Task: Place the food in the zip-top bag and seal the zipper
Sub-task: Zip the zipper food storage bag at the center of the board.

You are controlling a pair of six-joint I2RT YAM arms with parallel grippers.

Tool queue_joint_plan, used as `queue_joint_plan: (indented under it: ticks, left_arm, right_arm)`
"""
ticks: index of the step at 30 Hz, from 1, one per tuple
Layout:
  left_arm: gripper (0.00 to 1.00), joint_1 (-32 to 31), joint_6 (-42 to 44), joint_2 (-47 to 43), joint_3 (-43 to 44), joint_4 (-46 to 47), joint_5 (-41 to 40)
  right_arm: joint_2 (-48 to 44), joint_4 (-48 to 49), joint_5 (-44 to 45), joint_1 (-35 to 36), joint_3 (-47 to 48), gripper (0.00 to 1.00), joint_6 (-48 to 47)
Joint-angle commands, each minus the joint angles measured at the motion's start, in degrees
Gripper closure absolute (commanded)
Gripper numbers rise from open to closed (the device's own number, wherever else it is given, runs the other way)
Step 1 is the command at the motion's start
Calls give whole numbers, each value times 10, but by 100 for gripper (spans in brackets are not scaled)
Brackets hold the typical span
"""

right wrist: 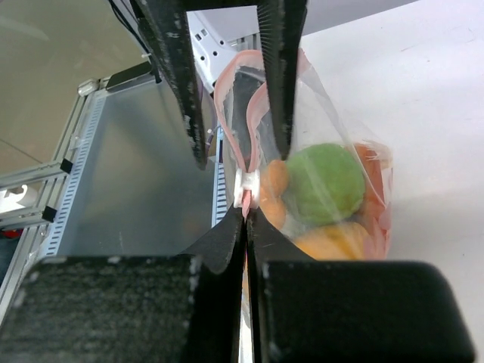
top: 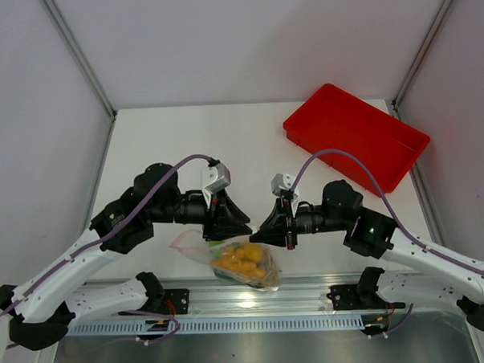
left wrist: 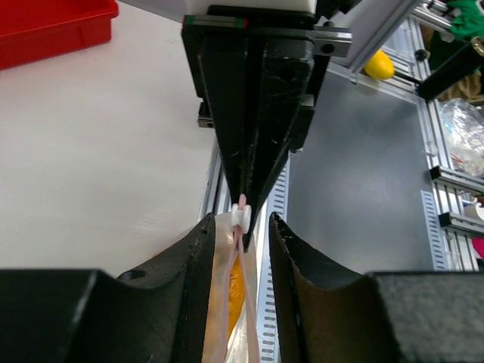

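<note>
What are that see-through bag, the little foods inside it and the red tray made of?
The zip-top bag looks like thin clear plastic film: glossy, crinkled, its contents showing through. The food looks like moulded toy plastic or foam, matte and evenly coloured; I cannot tell which. The red tray seems to be rigid plastic, smooth with a slight sheen.

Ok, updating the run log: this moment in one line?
food in zip-top bag | right gripper shut on zipper | left gripper open astride its mouth

Left wrist view: zip-top bag [left wrist: 231,302] cut by bottom edge — red tray [left wrist: 45,26] by 2 edges
</note>
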Motion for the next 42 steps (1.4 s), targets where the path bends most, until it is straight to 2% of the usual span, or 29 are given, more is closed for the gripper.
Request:
queue_joint_plan:
  ticks: [1, 3, 4, 8, 16, 23, 25, 26, 27, 30, 35, 36, 42]
  left_arm:
    - [63, 2, 17, -16, -6, 14, 65]
    - [62, 3, 11, -27, -20, 28, 81]
    - [56, 4, 9, -30, -22, 32, 94]
    - [44, 8, -1, -26, -29, 41, 111]
    - [40, 11, -7, 16, -15, 45, 112]
    - [41, 30, -18, 17, -20, 66, 112]
    - [45, 38, -23, 13, -24, 74, 122]
    - [48, 40, -23, 13, -25, 74, 130]
    - [56, 42, -23, 14, -24, 74, 136]
    - [68, 44, -20, 18, -22, 66, 155]
    - [68, 46, -19, 13, -29, 64, 170]
    - [64, 47, -19, 13, -30, 61, 180]
    - [59, 48, -16, 17, -33, 54, 193]
  right_arm:
    - [-13, 1, 8, 3, 28, 100, -20]
    - [-12, 2, 5, 3, 29, 100, -20]
    - [-11, 1, 5, 3, 29, 100, -21]
    - [-7, 5, -1, 7, 27, 100, -21]
    - [-4, 1, -1, 18, 28, 100, -21]
    - [-2, -3, -2, 21, 33, 100, -23]
    - [1, -3, -3, 21, 33, 100, -24]
    - [1, -4, -2, 21, 33, 100, -24]
    - [1, -4, 1, 22, 32, 100, -24]
    - [1, -4, 11, 23, 32, 100, -22]
    - [4, 0, 14, 23, 32, 100, -21]
    - [5, 1, 14, 23, 33, 100, -21]
    - [4, 0, 11, 23, 37, 100, -20]
